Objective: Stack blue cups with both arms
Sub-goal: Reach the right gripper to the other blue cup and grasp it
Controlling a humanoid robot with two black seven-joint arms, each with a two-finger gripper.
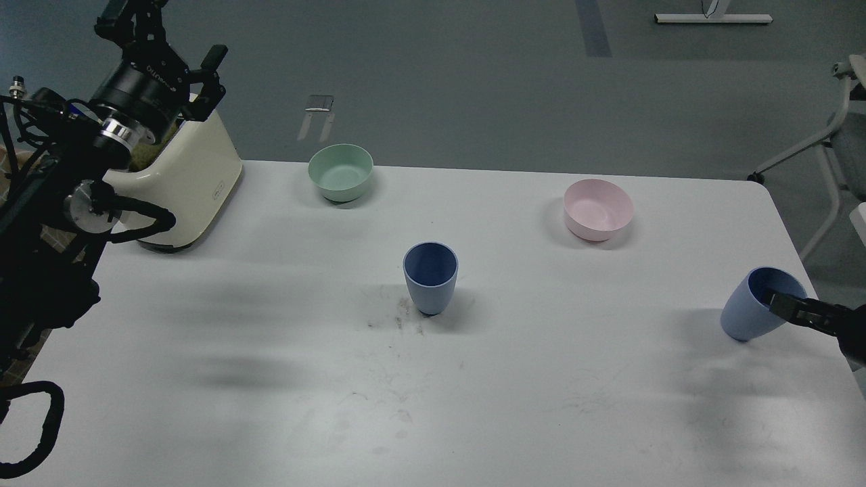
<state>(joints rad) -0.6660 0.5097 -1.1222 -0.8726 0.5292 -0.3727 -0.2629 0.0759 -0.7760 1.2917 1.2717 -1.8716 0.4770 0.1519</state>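
Head view: two matte tapered cups (431,276) (749,306) and two round bowls (340,172) (599,209) were seen; right hand (788,306) was clamped on one cup's rim, left hand (193,71) spread apart.

This looks like a robotics lab or test room rather than a home. A plain white desk (270,379) (scuffed with dark marks) stands on bare grey floor (473,81) with tape strips. An office chair (842,155) sits at the right edge, a white furniture base (714,19) farther back, and a cream kitchen appliance (193,182) rests on the desk.
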